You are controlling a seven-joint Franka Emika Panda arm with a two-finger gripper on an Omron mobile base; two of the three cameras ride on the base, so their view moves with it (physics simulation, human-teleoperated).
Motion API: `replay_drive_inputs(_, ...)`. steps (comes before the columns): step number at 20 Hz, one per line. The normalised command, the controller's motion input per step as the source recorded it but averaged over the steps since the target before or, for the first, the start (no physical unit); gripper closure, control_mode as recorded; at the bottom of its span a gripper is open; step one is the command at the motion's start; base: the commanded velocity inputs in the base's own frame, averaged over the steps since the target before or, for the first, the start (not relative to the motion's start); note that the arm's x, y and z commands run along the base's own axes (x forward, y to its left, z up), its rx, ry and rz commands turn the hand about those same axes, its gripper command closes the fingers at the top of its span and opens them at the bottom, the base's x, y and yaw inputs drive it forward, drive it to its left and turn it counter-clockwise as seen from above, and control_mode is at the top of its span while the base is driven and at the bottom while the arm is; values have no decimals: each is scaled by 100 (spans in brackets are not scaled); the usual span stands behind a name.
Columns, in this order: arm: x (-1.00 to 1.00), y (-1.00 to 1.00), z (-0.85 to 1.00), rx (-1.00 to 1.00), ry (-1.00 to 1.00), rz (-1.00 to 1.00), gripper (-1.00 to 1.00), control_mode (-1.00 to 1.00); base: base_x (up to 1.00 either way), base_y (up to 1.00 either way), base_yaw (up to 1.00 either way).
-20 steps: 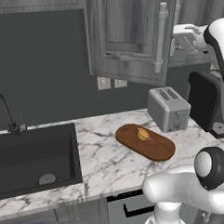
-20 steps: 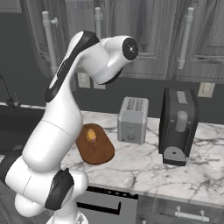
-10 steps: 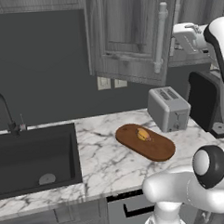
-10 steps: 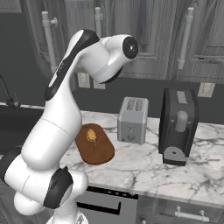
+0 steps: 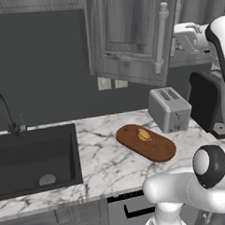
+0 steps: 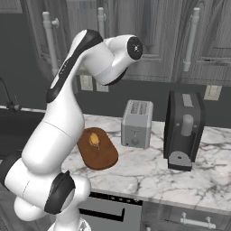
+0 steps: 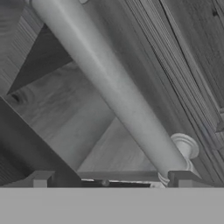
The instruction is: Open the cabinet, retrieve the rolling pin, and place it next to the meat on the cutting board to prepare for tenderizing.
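My pincer [image 7: 109,179] is spread wide and holds nothing, with the cabinet [image 5: 124,34] handle [image 7: 109,92] just ahead, crossing between the fingertips. If I close off-centre the round bar could slip out. Cutting board [image 5: 146,142] and meat [image 5: 143,134] lie well below on the counter [image 5: 102,157].

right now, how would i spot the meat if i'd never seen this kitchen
Start at the marble counter, between the black sink and the silver toaster. A reddish-brown oval cutting board lies there, in front of the toaster. The meat is the small yellow-orange lump on the board's far end, the only thing on it and much smaller than the board.
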Motion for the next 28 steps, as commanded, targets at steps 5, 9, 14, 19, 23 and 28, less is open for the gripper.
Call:
replay_drive_inputs(5,33,47,0,1,6,0,-100,-100,0,0,0)
replay_drive_inputs(9,15,30,0,0,12,-6,-100,-100,0,0,0)
replay_drive_inputs(14,11,34,0,5,14,-7,-100,-100,0,0,0)
replay_drive_inputs(19,-4,30,-2,9,9,-1,-100,-100,0,0,0)
replay_drive_inputs(23,-15,13,-9,12,4,0,-100,-100,0,0,0)
replay_drive_inputs(28,1,14,-3,11,5,0,-100,-100,0,0,0)
